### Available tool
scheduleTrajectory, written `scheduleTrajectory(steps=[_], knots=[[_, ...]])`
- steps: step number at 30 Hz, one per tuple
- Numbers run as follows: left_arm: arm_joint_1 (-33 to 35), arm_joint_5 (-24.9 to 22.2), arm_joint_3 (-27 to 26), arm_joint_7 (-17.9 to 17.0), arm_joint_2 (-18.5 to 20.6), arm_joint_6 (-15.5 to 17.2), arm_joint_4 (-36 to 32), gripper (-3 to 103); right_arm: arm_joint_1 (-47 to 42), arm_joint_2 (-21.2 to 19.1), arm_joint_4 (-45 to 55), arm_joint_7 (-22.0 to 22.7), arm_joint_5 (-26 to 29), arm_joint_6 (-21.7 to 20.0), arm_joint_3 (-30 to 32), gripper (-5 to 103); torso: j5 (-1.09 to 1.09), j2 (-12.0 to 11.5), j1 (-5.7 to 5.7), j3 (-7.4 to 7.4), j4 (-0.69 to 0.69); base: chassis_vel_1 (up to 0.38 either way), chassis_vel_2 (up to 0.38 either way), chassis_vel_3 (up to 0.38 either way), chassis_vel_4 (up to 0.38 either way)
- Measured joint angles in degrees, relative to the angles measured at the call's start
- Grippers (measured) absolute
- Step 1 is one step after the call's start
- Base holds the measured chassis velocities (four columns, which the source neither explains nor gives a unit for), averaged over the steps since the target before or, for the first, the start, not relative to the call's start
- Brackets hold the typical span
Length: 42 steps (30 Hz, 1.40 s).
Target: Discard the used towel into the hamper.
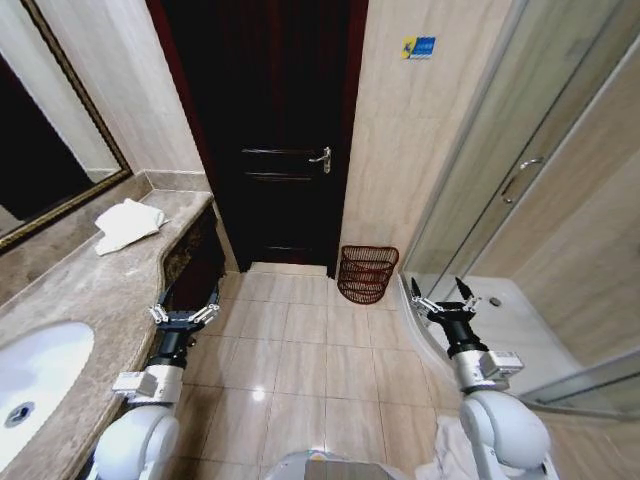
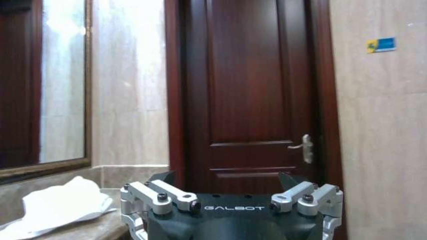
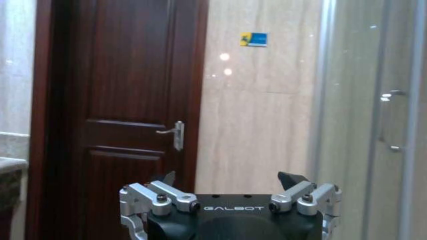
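Task not started: crumpled white towel on marble counter at 10 o'clock, apparently untouched; dark red-brown wire-mesh hamper at 12. Left gripper and right gripper both spread, holding nothing.

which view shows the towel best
The head view: the whole white towel lies crumpled on the counter near the mirror, far from the hamper. The left wrist view catches it side-on at the frame's edge, partly cut off. The right wrist view faces the door and shower instead.
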Motion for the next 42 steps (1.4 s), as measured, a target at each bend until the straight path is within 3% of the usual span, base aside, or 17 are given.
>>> scheduleTrajectory(steps=[42], knots=[[0.66,0.30,-0.29,-0.07,-1.32,-3.43,1.08,100,-0.43,0.23,0.02,-0.25,-0.32,1.10,0.00,100,0.02,0.00,-0.01,-0.01,-0.01,-0.101,0.261,0.259,-0.107]])
